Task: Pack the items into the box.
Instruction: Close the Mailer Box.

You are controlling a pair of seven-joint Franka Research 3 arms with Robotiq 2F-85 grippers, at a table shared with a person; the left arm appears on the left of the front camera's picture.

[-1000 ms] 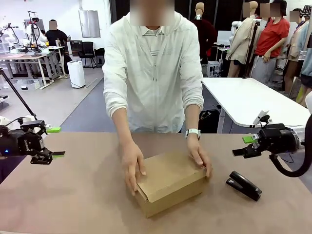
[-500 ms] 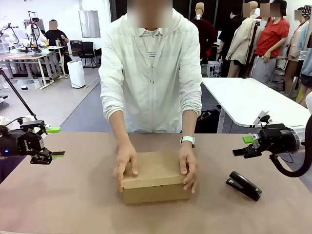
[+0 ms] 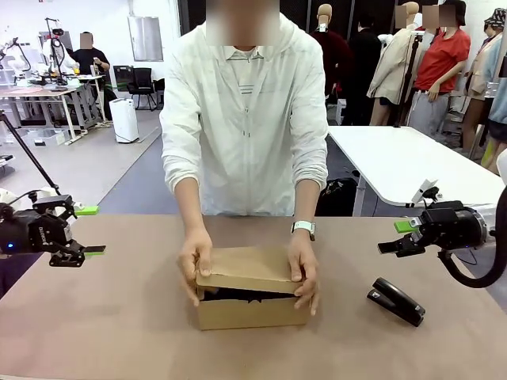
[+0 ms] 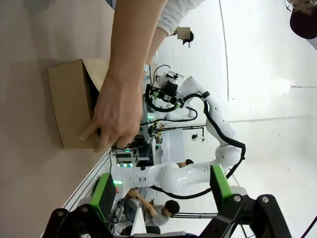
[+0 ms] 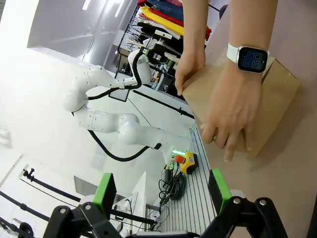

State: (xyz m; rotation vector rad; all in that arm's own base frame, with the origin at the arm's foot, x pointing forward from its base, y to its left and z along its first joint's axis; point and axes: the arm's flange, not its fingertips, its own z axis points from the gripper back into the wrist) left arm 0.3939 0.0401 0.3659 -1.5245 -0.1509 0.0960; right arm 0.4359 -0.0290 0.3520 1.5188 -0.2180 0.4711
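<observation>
The brown cardboard box (image 3: pixel 252 305) stands at the table's middle, square to me. A person's two hands (image 3: pixel 303 265) grip its flap lid, whose front edge is raised a little over a dark gap. The items are hidden; I cannot tell what the dark strip is. My left gripper (image 3: pixel 89 231) hovers open over the table's left edge, far from the box. My right gripper (image 3: pixel 396 236) hangs open at the right. The left wrist view has the box (image 4: pixel 72 106) under a hand, beyond the open left gripper (image 4: pixel 161 191). The right wrist view has the box (image 5: pixel 280 91) beyond the open right gripper (image 5: pixel 161 191).
A black stapler (image 3: pixel 396 301) lies on the table right of the box, below my right gripper. The person stands at the far edge and wears a wristwatch (image 3: pixel 303 227). Bare brown tabletop (image 3: pixel 119 317) stretches between the box and my left gripper.
The person turned the box from a skewed pose to square with the table's front, then lifted the lid's front edge slightly. Neither arm has moved.
</observation>
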